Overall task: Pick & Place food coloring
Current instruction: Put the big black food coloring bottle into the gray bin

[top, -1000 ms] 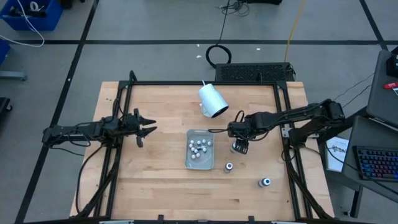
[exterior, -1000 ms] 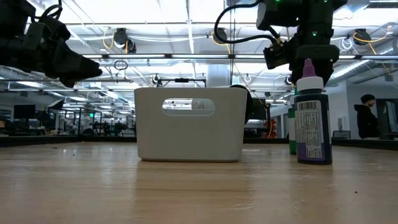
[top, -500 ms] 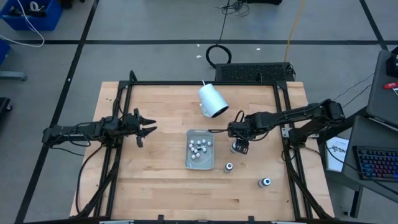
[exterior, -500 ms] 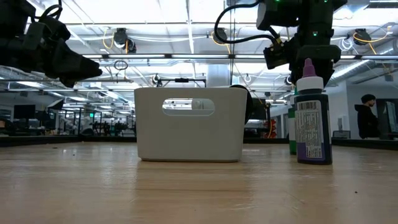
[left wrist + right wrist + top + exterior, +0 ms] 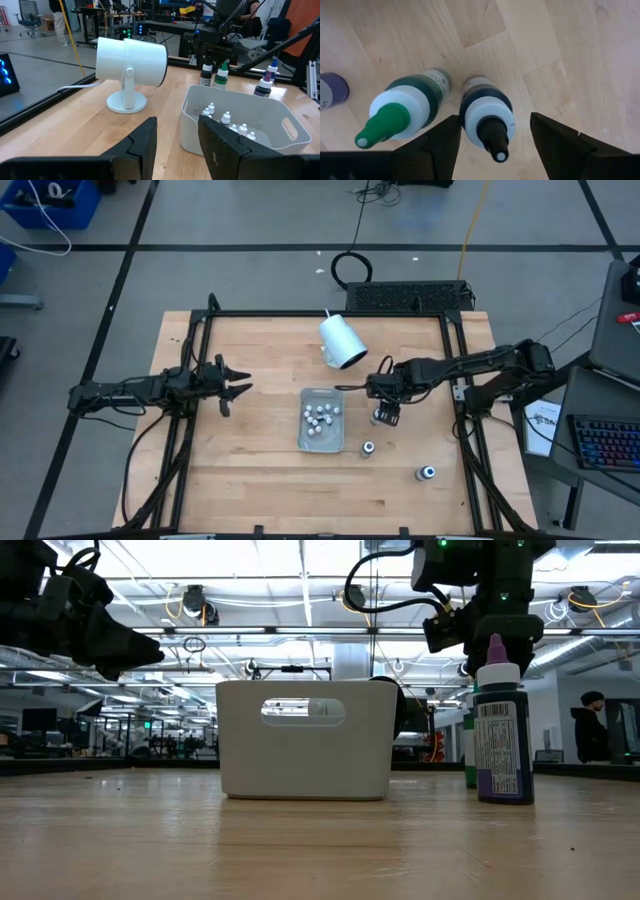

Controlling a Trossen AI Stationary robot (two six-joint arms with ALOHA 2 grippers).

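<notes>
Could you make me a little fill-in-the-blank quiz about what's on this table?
1. The right gripper hovers with open fingers over the bottle with the ___ tip.
2. Beside it stands a bottle with a ___ tip.
3. The tiny whitish bottles sit inside the ___.
4. The left gripper holds ___.

Answers: black; green; tray; nothing

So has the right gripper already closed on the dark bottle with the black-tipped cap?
No: the right gripper stands open around the black-tipped bottle.
</notes>
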